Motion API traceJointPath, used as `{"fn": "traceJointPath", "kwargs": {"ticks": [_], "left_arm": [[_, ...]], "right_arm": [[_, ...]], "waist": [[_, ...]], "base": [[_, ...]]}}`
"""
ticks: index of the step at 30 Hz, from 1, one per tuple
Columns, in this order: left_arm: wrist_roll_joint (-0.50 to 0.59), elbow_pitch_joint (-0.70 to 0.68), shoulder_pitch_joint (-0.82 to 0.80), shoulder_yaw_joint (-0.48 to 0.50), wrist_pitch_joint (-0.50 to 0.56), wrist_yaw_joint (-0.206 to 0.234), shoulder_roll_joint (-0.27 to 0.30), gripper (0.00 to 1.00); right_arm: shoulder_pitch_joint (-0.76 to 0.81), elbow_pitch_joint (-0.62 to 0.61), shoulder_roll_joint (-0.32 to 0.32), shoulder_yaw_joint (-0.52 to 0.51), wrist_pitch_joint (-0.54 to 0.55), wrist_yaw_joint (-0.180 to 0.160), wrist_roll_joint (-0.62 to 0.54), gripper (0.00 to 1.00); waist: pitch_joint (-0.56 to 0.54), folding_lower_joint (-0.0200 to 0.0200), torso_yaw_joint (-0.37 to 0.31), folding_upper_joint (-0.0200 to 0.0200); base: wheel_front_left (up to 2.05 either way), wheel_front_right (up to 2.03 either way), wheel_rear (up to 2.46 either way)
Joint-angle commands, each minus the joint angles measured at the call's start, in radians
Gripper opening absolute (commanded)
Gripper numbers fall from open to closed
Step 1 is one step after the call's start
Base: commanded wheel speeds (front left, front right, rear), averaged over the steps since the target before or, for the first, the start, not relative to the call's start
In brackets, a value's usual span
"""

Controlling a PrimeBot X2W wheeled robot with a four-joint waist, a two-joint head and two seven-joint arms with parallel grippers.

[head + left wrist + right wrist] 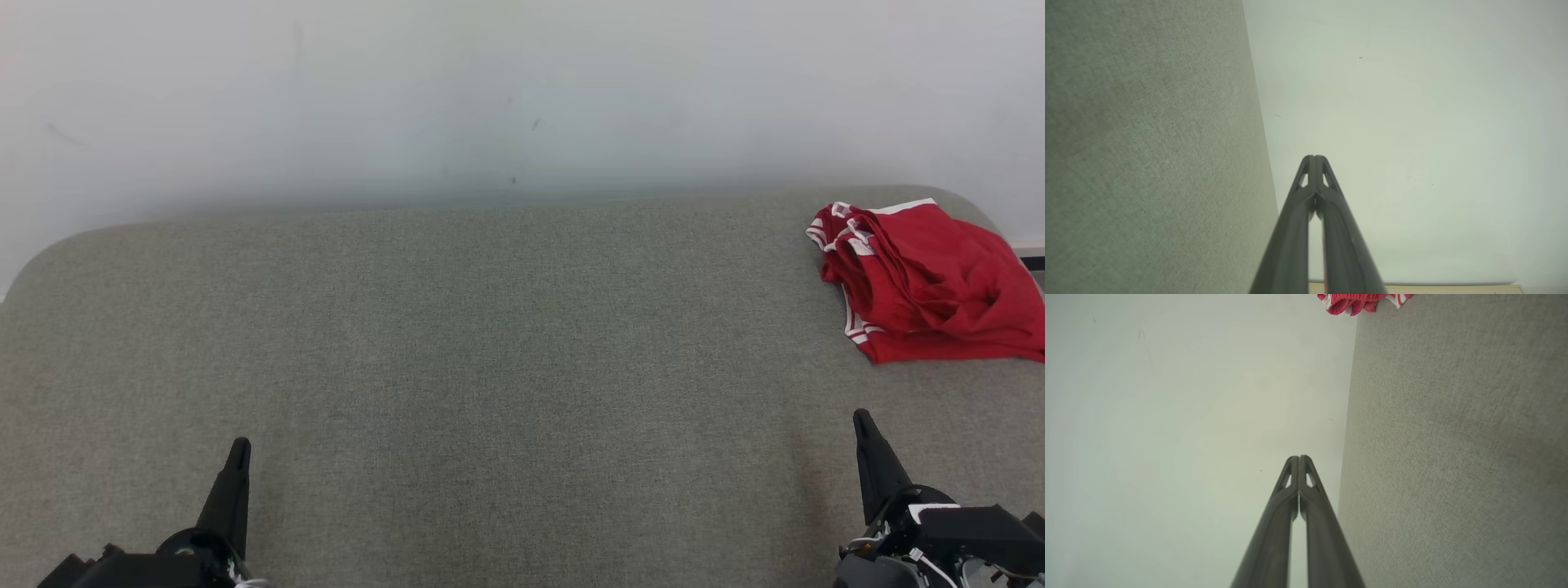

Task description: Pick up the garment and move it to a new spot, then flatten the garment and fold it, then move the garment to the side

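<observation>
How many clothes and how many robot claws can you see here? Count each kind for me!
Clothes: 1, the red garment with white stripes, lying bunched at the right end of the grey fabric surface
Grippers: 2, the left gripper and the right gripper, both shut and holding nothing
Total: 3
</observation>
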Motion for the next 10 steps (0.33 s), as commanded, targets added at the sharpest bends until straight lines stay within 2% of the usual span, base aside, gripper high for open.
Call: {"fn": "traceJointPath", "kwargs": {"ticks": [1,10], "left_arm": [[-0.004,0.003,-0.010,0.003,0.002,-0.001,-0.001,0.00],[-0.004,0.003,-0.010,0.003,0.002,-0.001,-0.001,0.00]], "right_arm": [[-0.007,0.000,0.002,-0.003,0.003,-0.002,-0.002,0.00],[-0.007,0.001,0.003,-0.004,0.004,-0.002,-0.004,0.00]], "waist": [[0.000,-0.0001,0.000,-0.0001],[0.000,-0.0001,0.000,-0.0001]], "base": [[0.00,0.00,0.00],[0.00,0.00,0.00]]}}
